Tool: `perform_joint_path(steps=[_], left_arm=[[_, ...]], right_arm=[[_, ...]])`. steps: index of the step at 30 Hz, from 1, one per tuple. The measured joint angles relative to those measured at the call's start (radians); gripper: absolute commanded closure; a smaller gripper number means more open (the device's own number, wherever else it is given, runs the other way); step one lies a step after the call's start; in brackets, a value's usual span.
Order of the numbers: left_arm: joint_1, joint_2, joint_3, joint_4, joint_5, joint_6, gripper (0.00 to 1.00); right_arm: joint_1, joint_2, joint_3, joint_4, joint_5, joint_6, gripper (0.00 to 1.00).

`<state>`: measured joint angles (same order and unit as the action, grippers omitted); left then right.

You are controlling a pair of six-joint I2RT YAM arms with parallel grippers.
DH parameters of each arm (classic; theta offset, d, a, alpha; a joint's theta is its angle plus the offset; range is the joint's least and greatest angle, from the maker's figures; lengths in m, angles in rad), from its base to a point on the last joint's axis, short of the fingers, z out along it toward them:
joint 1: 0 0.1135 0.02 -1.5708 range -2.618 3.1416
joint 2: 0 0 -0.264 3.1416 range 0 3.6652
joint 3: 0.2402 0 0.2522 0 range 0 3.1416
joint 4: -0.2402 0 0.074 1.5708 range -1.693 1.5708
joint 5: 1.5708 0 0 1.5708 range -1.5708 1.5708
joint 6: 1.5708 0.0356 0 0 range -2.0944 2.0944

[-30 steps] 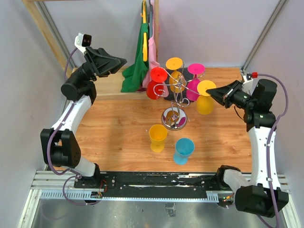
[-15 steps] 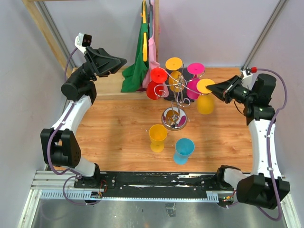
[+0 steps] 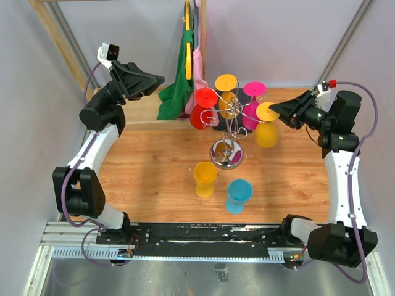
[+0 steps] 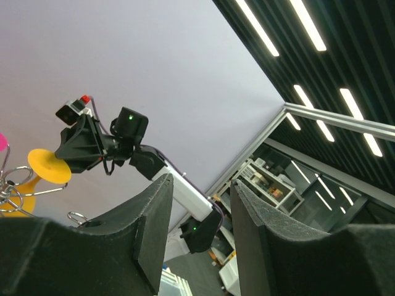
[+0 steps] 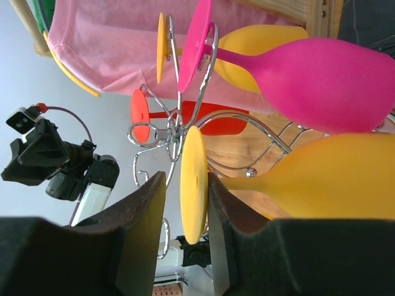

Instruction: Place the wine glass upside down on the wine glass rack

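Observation:
The chrome wine glass rack [image 3: 226,154] stands mid-table, with red [image 3: 200,108], orange [image 3: 226,86], magenta [image 3: 253,98] and yellow [image 3: 266,126] glasses hanging upside down on it. My right gripper [image 3: 274,111] is at the yellow glass's foot. In the right wrist view its open fingers [image 5: 145,228] straddle the yellow foot disc [image 5: 193,185]. The disc touches one pad, with a gap at the other. The rack's wire loops [image 5: 173,132] are just behind. My left gripper [image 3: 154,80] is raised at the back left, open and empty [image 4: 202,185].
A yellow glass [image 3: 205,179] and a cyan glass [image 3: 237,195] stand upright on the wooden table [image 3: 148,166] in front of the rack. Green and pink cloths [image 3: 179,89] hang at the back. Purple walls close in on both sides.
My right arm has shifted slightly towards the back, its wrist rising, with the gripper staying at the yellow glass's foot. The left arm and the glasses have not moved.

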<state>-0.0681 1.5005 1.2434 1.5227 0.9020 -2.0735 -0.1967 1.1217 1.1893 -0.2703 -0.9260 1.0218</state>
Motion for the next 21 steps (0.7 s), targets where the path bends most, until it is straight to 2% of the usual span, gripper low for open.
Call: perform_joint_path(steps=[14, 21], left_arm=[[0.000, 0.000, 0.000, 0.000, 0.005, 0.000, 0.53], [0.000, 0.000, 0.000, -0.007, 0.032, 0.000, 0.53]], right_arm=[[0.000, 0.050, 0.028, -0.027, 0.062, -0.078, 0.54], [-0.021, 0.076, 0.032, -0.034, 0.109, -0.085, 0.53]])
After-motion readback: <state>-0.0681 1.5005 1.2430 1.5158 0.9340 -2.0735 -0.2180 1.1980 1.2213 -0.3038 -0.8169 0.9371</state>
